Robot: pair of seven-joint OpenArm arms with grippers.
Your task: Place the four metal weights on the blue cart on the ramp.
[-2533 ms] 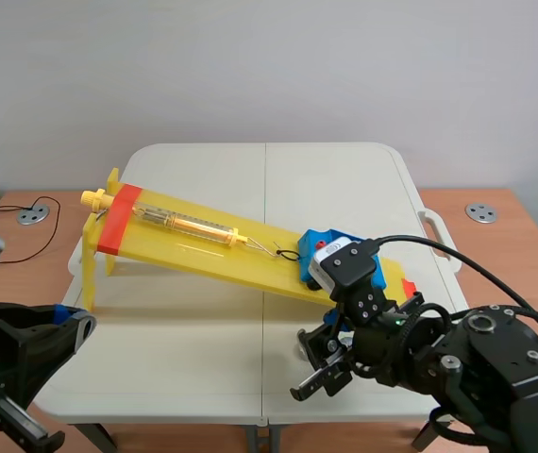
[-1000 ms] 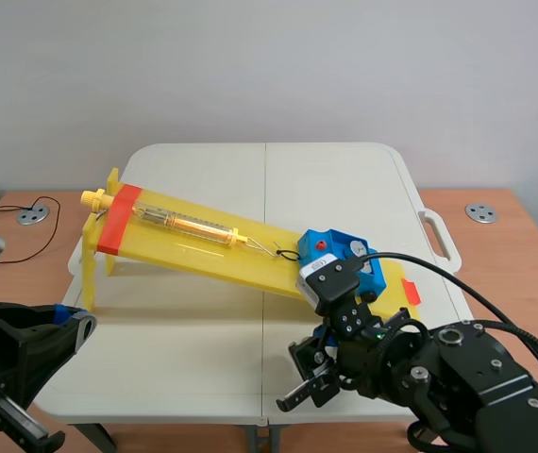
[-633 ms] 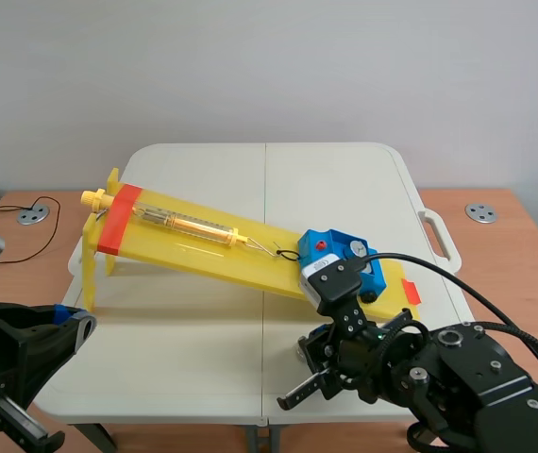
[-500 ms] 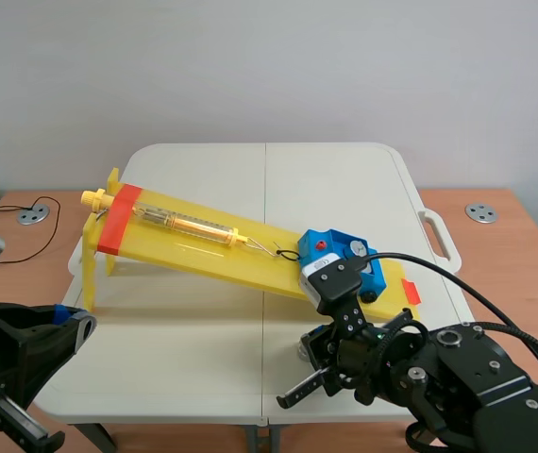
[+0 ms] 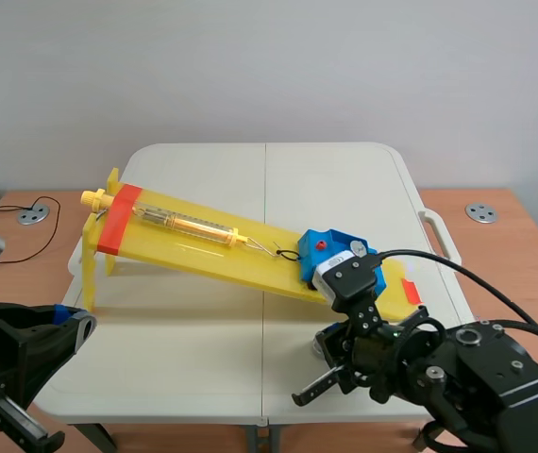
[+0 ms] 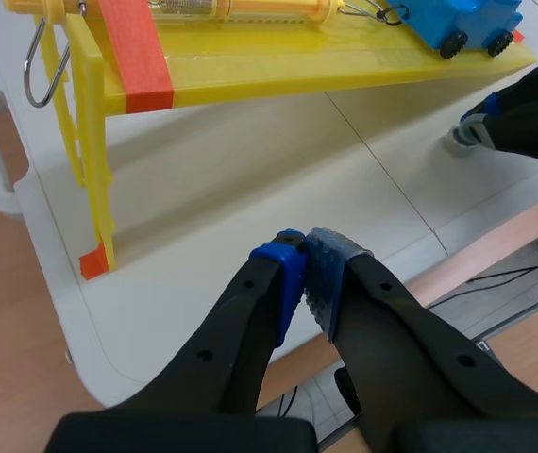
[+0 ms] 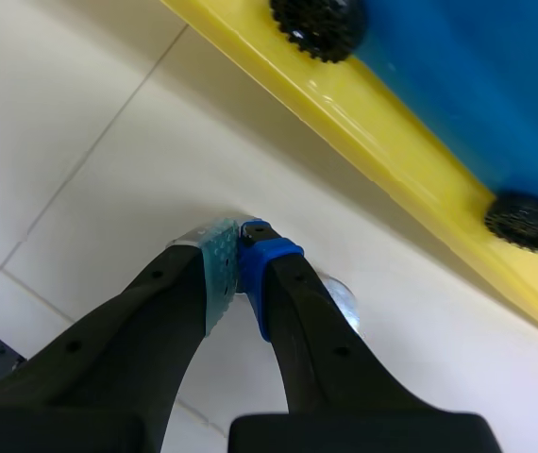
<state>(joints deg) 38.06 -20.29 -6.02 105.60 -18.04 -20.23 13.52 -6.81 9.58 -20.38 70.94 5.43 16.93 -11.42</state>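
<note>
A yellow ramp [image 5: 203,247] slopes down to the right on the white table. The blue cart [image 5: 330,247] stands at its low end with two silver weights [image 5: 357,248] on top. On the table just below the cart, my right gripper [image 5: 328,357] is shut beside another metal weight [image 5: 323,346]. In the right wrist view the right gripper [image 7: 239,247] has its pads pressed close, and silver of the weight [image 7: 342,300] shows beside the fingers, under the cart [image 7: 458,85]. My left gripper [image 6: 305,247] is shut on nothing at the near left edge, far from the ramp [image 6: 250,71].
A spring scale in a clear tube [image 5: 189,225] lies along the ramp, hooked to the cart. Red tape [image 5: 118,219] wraps the ramp's high end. The table's front edge [image 5: 278,415] is close under the right gripper. A carry handle [image 5: 439,236] sticks out on the right.
The right gripper, open 2.5 s ago, lowered beside the weight and shut. In the last half second arm and weight shifted right toward the cart. The left arm stayed still.
</note>
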